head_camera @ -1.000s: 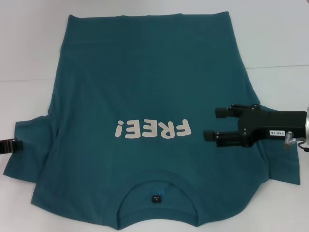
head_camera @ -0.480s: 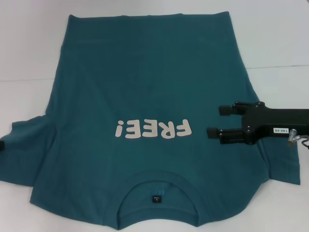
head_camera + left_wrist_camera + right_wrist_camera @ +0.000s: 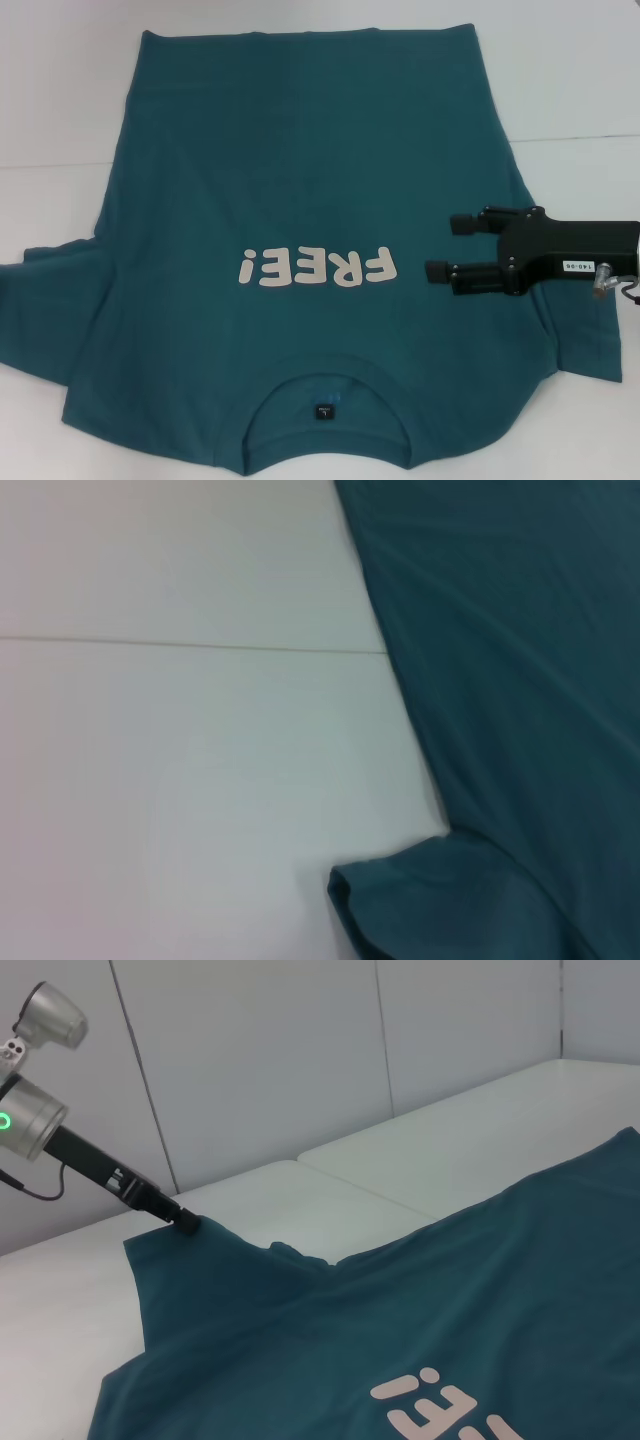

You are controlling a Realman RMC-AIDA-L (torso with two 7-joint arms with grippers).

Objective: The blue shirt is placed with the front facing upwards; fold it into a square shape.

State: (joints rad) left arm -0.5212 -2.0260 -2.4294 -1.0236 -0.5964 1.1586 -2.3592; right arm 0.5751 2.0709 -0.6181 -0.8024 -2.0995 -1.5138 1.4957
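Presently: nothing is folded yet, judging by how flat the cloth lies.
Shirt: the large teal-blue short-sleeved cotton T-shirt lies spread front-up on the white tabletop, its off-white "FREE!" print at centre, the round collar with a small dark neck label at 6 o'clock nearest the robot, the hem at 12 o'clock.
Long axis: collar to hem, running 6 to 12 o'clock; the sleeves stick out at 3 and 9 o'clock.
Right claw: the black right claw hovers at 3 o'clock over the shirt's right side, released, its two fingers parted and pointing toward 9 o'clock, holding nothing.
Left claw: the left claw is out of the head view; the right wrist view shows its dark tip at the edge of the left sleeve, clenched on the cloth there.
Left wrist view: only the shirt's side edge and a curled sleeve corner against bare tabletop.
Key relation: the right sleeve lies just toward 4 o'clock of the right claw, beneath and behind its fingers, so this arm is far the nearer to it.
Likely next need: a carry of the gripped left sleeve inward toward 3 o'clock, square to the long axis.
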